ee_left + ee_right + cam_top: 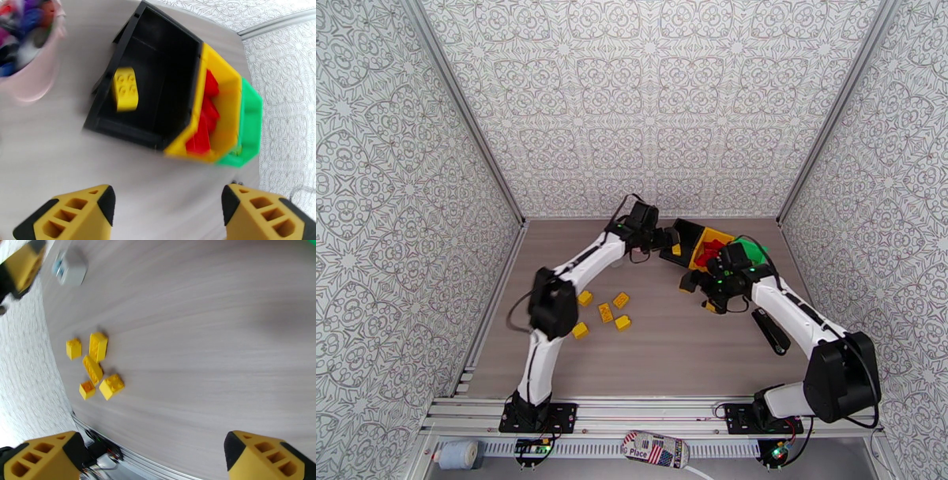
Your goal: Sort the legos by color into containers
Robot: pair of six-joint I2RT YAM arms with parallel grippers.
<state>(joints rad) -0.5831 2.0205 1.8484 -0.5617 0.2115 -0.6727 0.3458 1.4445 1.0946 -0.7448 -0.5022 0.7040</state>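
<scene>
— Grey wood-grain tabletop (205, 338) — what's loose on it?
— Five yellow legos (93, 365), clustered at mid-left.
— And the bins?
— One yellow brick (125, 90) sits in the black bin (170, 71). Red bricks (205, 118) lie in the yellow bin (227, 98), with the green bin (252, 106) joined beyond.
— Jaws?
— Spread wide and empty — left gripper (168, 209) and right gripper (154, 453) alike.

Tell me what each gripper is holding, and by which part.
Nothing is held: the left gripper and right gripper are both open and empty.
</scene>
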